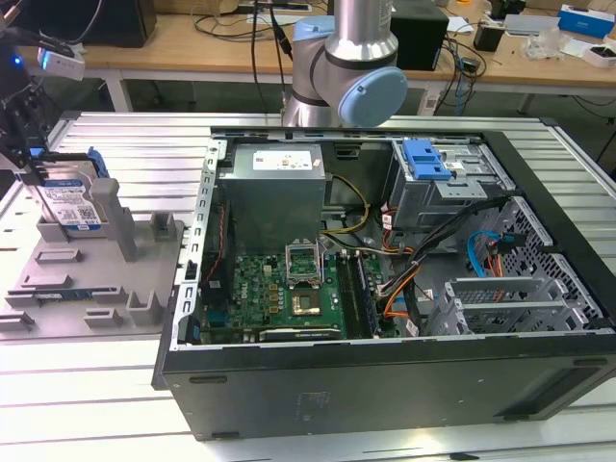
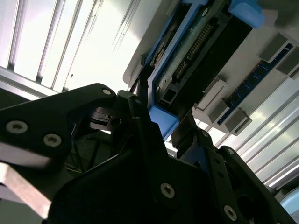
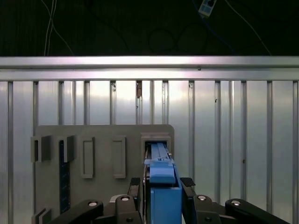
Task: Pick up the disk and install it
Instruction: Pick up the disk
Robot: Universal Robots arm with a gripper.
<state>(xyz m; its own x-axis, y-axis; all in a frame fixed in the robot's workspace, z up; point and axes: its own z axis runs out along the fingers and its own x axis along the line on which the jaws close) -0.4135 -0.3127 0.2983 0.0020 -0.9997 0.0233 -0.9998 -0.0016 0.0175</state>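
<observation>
- At the far left of the exterior view, my gripper [image 1: 27, 164] hangs over the gray fixture plate [image 1: 58, 279], which lies beside the open computer case [image 1: 385, 385].
- The disk [image 1: 75, 202] stands upright on its edge in a slot of that plate, with its white-and-blue label facing the camera.
- In the first wrist view the fingers [image 3: 137, 186] sit tight against both sides of the blue carrier, and I see no gap. I read the jaws as closed onto the disk at its top edge.
- I judge the grasp made but the lift not yet done, since the disk's lower edge looks seated in the slot.
- The drive bay [image 1: 452, 188], in the upper right of the case under its blue latch [image 1: 426, 159], is well apart from the disk.
- Carrying the disk over and installing it are both left to do.
</observation>
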